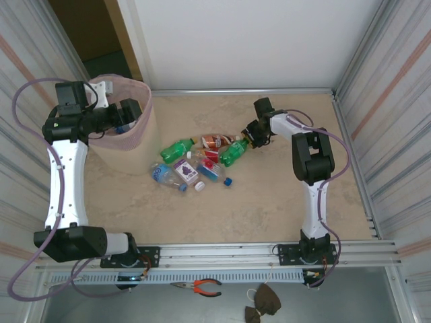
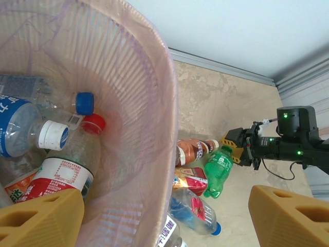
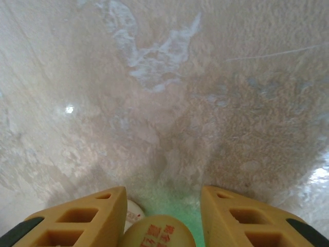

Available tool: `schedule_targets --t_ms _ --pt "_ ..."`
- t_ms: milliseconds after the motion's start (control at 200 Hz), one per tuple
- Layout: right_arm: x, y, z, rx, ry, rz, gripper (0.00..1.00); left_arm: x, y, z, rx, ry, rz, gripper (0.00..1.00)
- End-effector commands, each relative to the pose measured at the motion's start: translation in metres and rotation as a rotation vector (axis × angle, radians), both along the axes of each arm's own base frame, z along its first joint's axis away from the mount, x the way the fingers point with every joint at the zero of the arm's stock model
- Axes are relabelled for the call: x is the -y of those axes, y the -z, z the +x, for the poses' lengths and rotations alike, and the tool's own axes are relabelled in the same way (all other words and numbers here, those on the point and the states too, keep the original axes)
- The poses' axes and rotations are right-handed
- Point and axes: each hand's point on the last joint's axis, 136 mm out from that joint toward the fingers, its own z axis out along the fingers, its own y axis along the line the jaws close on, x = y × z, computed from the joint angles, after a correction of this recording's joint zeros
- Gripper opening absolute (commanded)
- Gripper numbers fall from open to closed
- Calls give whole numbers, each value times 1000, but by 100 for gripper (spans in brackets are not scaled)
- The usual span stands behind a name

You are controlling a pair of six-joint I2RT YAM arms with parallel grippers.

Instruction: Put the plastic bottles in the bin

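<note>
Left gripper (image 1: 129,113) hangs over the bin (image 1: 138,138), jaws apart, nothing in them. Several plastic bottles (image 2: 61,170) already lie inside. The other bottles (image 1: 192,165) lie heaped on the worktop (image 1: 269,195), just right of the bin. Right gripper (image 1: 249,136) sits at the green bottle (image 1: 232,152). Its jaws flank a tan cap (image 3: 157,234); can't tell if clamped.

Risks:
- Cap-only grip: the bottle may swing or slip out.
- The white cap (image 3: 134,210) beside it could snag.
- Left gripper over the bin mouth blocks the drop, so the arms may clash.

Pink, stripe-ribbed liner (image 2: 149,128) on the bin (image 1: 128,145)! Beside the bin, a green bottle (image 1: 233,153) gleams on the mottled beige table (image 1: 269,195). Inside the bin: a blue cap (image 2: 85,103), a red cap (image 2: 93,123), a white cap (image 2: 54,135).
</note>
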Motion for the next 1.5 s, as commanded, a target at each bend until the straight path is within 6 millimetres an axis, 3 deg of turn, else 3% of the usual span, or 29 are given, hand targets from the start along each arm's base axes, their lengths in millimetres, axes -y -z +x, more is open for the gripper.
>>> schedule_targets --t_ms 0,286,536,671,862,1132,1302,1493 --pt "9 -14 -4 10 33 2 39 8 -15 -5 56 25 -22 84" --pt "18 -39 -14 67 45 1 30 16 -32 -10 140 70 -43 83" --pt "34 -79 -26 193 9 -46 22 32 -53 -19 267 164 -90 83" --pt "40 -121 -31 348 -69 -91 22 47 -72 -27 395 261 -130 83" --pt "30 -188 -40 593 -259 -105 20 73 -88 -36 523 381 -122 83" --pt "-1 -292 -69 1002 -483 -46 7 143 -86 -48 579 625 -93 84" --pt "-22 -355 -108 1314 -651 -75 1 188 -81 -58 597 787 -94 87" --pt "-45 -410 -171 1613 -880 -35 1 227 -71 -69 593 919 -106 89"
